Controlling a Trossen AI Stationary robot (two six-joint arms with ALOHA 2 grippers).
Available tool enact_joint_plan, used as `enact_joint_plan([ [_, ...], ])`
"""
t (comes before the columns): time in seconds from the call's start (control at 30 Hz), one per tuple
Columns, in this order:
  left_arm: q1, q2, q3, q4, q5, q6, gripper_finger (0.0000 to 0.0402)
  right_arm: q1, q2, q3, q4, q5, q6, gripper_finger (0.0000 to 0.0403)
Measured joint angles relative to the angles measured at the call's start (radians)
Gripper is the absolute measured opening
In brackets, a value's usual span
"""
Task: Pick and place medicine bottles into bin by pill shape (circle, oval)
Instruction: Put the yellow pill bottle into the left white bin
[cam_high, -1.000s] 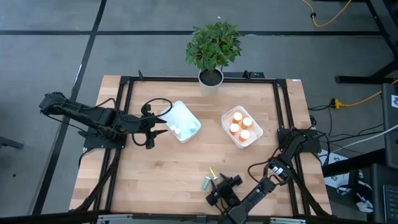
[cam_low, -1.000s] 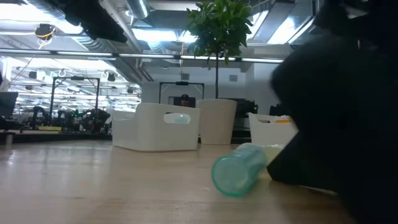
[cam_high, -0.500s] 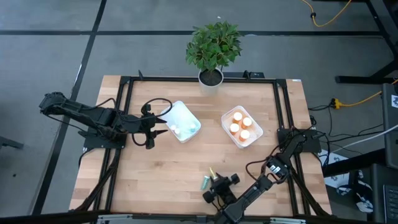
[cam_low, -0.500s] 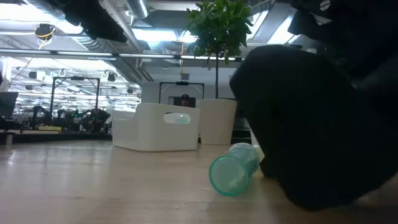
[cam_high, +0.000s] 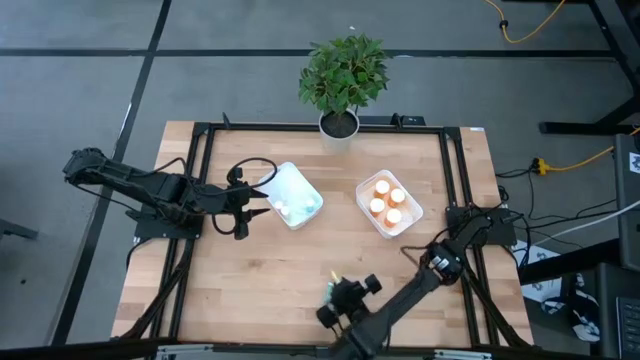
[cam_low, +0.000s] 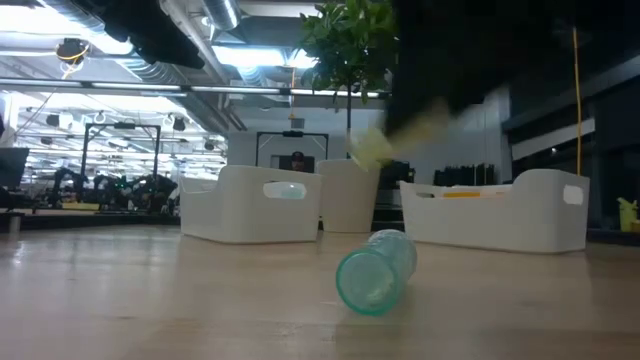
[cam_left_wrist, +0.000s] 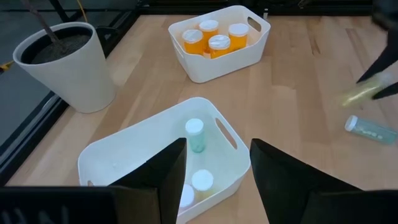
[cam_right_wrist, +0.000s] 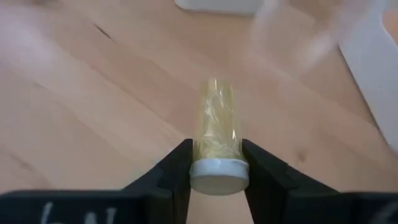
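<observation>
Wooden table (cam_high: 260, 270): right tool (cam_right_wrist: 214, 168) grips yellow-green bottle (cam_right_wrist: 216, 134), cap toward wrist.

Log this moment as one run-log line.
right gripper: shut on yellow-green bottle, lifted off table | left gripper: open, beside left bin | teal bottle: lying on table

Yellow-green bottle (cam_low: 385, 145) motion-blurred in low view, right arm there just a dark smear; pill shapes unreadable; third cap (cam_left_wrist: 185, 195) in left bin hidden behind finger.
</observation>
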Motion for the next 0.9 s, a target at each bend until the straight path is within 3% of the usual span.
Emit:
enact_joint_plan([
  [0.07, 0.000, 0.000, 0.000, 0.000, 0.000, 0.000, 0.0171, -0.032, -0.027, 0.051, 0.005, -0.018, -0.135, 0.0115],
  [0.2, 0.000, 0.000, 0.000, -0.001, 0.001, -0.001, 0.0171, -0.119, -0.119, 0.024, 0.087, -0.085, -0.363, 0.0112],
  [0.5, 0.000, 0.000, 0.000, -0.004, 0.004, -0.002, 0.0171, -0.345, -0.172, 0.049, 0.127, -0.369, -0.830, 0.0116],
  [0.6, 0.000, 0.000, 0.000, -0.004, 0.004, -0.001, 0.0171, -0.420, -0.172, 0.048, 0.136, -0.453, -0.933, 0.0115],
  [0.9, 0.000, 0.000, 0.000, -0.004, 0.003, -0.001, 0.0171, -0.573, -0.198, 0.049, 0.197, -0.550, -1.214, 0.0118],
])
